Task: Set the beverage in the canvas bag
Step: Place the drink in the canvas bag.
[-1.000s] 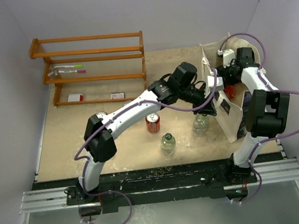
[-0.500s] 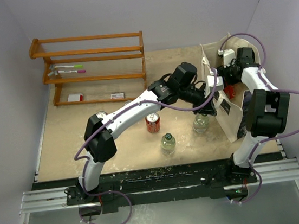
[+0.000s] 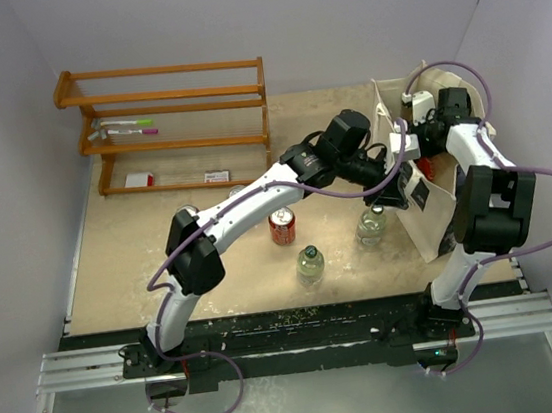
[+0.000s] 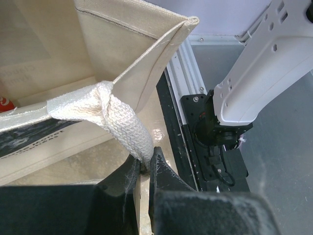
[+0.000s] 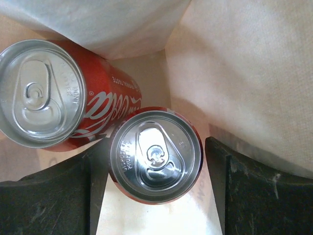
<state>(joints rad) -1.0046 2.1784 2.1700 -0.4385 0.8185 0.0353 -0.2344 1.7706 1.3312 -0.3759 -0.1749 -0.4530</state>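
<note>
The cream canvas bag [image 3: 428,210] stands at the right of the table, its mouth held apart. My left gripper [image 3: 395,183] [image 4: 145,165] is shut on the bag's woven handle [image 4: 122,122] at the near rim. Down inside the bag, my right gripper [image 3: 421,140] [image 5: 156,156] is open around an upright red beverage can [image 5: 155,154]. Both fingers sit close beside that can. A second red can [image 5: 44,90] leans against the first one inside the bag.
Another red can [image 3: 281,226] and two clear bottles [image 3: 309,263] [image 3: 370,225] stand on the table left of the bag. A wooden rack [image 3: 170,119] with pens fills the back left. Walls close in behind and on the right.
The right jaws have widened off the can in the bag. The left arm has shifted a little to the right with the handle still pinched.
</note>
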